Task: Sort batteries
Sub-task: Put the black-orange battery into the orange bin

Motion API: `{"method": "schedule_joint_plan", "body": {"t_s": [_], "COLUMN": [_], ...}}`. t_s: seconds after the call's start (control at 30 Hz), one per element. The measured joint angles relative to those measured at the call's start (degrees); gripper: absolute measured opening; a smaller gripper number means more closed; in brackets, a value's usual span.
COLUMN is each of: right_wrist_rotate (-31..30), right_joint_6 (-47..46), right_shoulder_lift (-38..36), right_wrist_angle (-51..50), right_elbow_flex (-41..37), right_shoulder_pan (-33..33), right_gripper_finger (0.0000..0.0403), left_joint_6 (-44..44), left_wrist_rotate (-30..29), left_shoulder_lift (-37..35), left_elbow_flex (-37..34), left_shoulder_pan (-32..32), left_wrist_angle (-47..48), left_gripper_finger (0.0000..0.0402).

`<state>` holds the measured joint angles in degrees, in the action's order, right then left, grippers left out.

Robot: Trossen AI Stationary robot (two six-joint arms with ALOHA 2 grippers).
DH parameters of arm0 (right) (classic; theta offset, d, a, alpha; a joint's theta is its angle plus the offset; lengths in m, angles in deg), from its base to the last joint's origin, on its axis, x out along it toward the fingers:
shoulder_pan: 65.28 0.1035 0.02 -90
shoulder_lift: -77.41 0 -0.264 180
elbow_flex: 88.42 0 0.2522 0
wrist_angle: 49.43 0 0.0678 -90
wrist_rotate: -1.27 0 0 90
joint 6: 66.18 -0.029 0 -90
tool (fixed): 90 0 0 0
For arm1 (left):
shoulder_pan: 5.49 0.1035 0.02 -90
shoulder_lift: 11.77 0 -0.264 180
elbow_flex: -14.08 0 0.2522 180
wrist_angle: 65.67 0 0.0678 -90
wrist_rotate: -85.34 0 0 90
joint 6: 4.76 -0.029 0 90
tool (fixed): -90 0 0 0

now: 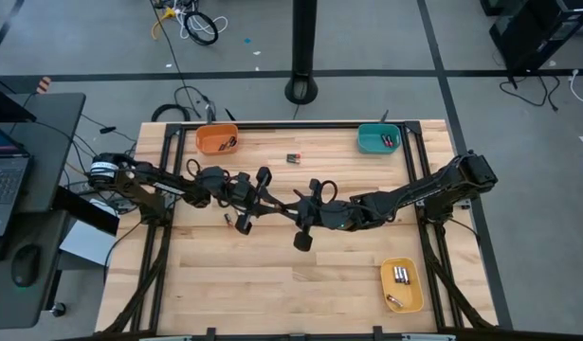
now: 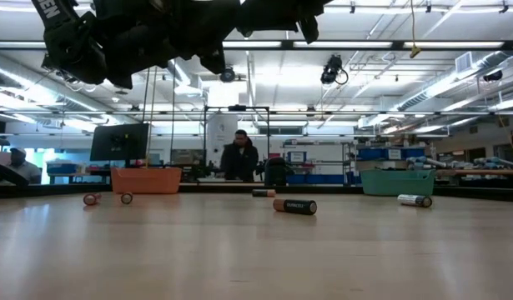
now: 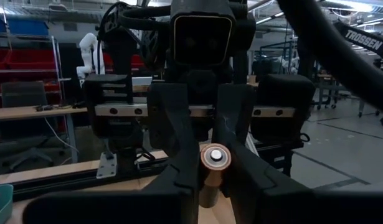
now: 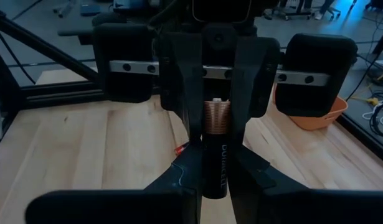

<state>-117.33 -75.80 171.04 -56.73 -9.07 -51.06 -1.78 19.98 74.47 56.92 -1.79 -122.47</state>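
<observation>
**Two grippers, one cell mid-worktop**

Left gripper (image 3: 215, 180) and right gripper (image 4: 215, 168) meet at the worktop's (image 1: 272, 294) centre, both sets of fingers clamped on one battery (image 4: 216, 149). Beyond it lie two loose cells (image 1: 294, 158), between orange bin (image 1: 217, 139) and teal bin (image 1: 378, 139).

Both end effectors (image 4: 215, 163) pinch one black, copper-topped battery (image 4: 215, 149) over table (image 4: 85, 149).
</observation>
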Motion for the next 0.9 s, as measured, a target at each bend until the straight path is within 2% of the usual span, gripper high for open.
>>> {"method": "schedule_joint_plan", "body": {"t_s": [0.13, 0.37, 0.57, 0.77, 0.9], "right_wrist_rotate": [0.0, -1.2, -6.4, -8.7, -11.0], "right_joint_6": [0.0, -0.3, 0.6, 0.7, 0.1], "right_shoulder_lift": [0.0, 0.0, -0.6, -3.7, -5.9], "right_wrist_angle": [0.0, -0.3, -2.1, -6.7, -13.4], "right_elbow_flex": [0.0, 0.0, 0.0, 0.0, 0.0], "right_shoulder_pan": [0.0, -0.2, -0.3, -0.3, -0.2], "right_gripper_finger": [0.0068, 0.0150, 0.0190, 0.0206, 0.0204], "left_joint_6": [0.0, 1.7, 3.9, 2.9, -1.6], "left_wrist_rotate": [0.0, 0.7, 3.5, 4.6, 5.2], "left_shoulder_lift": [0.0, -0.1, -0.7, -4.1, -8.0], "left_elbow_flex": [0.0, 0.0, 0.0, 2.1, 5.3], "left_shoulder_pan": [0.0, 1.3, 5.1, 9.0, 12.1], "left_wrist_angle": [0.0, 0.4, 1.7, 13.0, 30.0], "left_gripper_finger": [0.0057, 0.0057, 0.0057, 0.0057, 0.0057]}}
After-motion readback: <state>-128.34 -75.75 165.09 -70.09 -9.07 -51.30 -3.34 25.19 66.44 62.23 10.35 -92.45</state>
